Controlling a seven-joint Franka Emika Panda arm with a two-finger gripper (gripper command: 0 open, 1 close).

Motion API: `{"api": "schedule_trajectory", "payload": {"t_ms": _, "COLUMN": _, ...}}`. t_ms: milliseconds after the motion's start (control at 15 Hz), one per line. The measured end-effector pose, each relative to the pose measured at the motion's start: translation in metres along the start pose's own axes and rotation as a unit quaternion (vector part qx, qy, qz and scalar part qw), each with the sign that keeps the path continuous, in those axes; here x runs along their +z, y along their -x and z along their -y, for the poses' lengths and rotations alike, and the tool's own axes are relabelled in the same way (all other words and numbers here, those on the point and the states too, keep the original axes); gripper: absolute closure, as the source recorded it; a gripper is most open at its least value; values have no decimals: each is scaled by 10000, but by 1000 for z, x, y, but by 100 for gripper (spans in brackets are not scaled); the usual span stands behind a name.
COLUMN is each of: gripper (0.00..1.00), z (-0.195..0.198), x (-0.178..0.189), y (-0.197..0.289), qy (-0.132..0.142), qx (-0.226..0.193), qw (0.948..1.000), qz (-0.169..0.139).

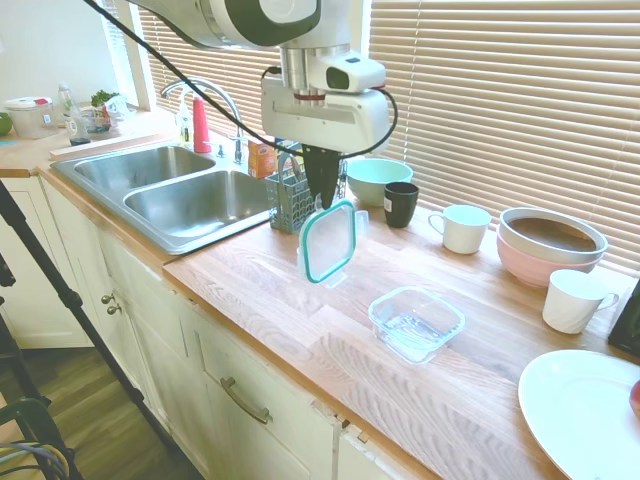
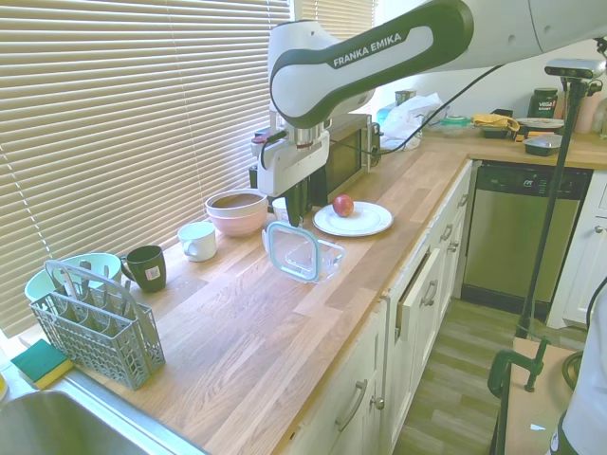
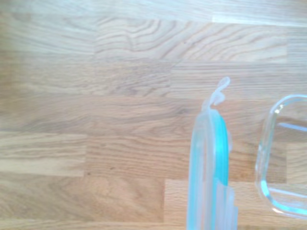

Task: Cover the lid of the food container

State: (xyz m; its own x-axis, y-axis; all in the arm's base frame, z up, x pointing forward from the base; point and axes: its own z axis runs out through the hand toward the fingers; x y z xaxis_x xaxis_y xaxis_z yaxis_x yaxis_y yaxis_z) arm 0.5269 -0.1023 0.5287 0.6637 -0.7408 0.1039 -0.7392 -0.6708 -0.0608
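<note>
The clear lid [image 1: 329,241] with its teal rim hangs on edge above the wooden counter, pinched at its top by my gripper [image 1: 322,199], which is shut on it. In the second exterior view the lid [image 2: 289,251] hangs just in front of the food container [image 2: 325,256]. The clear glass food container [image 1: 416,322] sits on the counter, to the right of the lid and nearer the counter's front edge. In the wrist view the lid [image 3: 208,177] shows edge-on, with a corner of the container [image 3: 280,158] beside it.
Behind the lid stand a grey cutlery caddy [image 1: 293,197], a mint bowl [image 1: 376,179], a dark mug [image 1: 401,203] and a white cup [image 1: 463,227]. A pink bowl [image 1: 549,243], another white cup [image 1: 573,299] and a white plate [image 1: 580,410] are to the right. The sink [image 1: 170,190] lies left.
</note>
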Motion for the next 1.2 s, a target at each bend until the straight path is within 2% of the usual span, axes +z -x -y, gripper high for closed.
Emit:
{"api": "schedule_trajectory", "payload": {"t_ms": 600, "gripper": 100, "z": -59, "x": 4, "y": -41, "qy": -166, "qx": 334, "qw": 9992, "qz": 137}}
{"api": "schedule_trajectory", "payload": {"t_ms": 933, "gripper": 100, "z": -71, "x": 5, "y": -47, "qy": -236, "qx": 385, "qw": 9989, "qz": 154}}
{"api": "schedule_trajectory", "payload": {"t_ms": 1200, "gripper": 100, "z": -61, "x": 1, "y": -44, "qy": -295, "qx": 326, "qw": 9990, "qz": 64}}
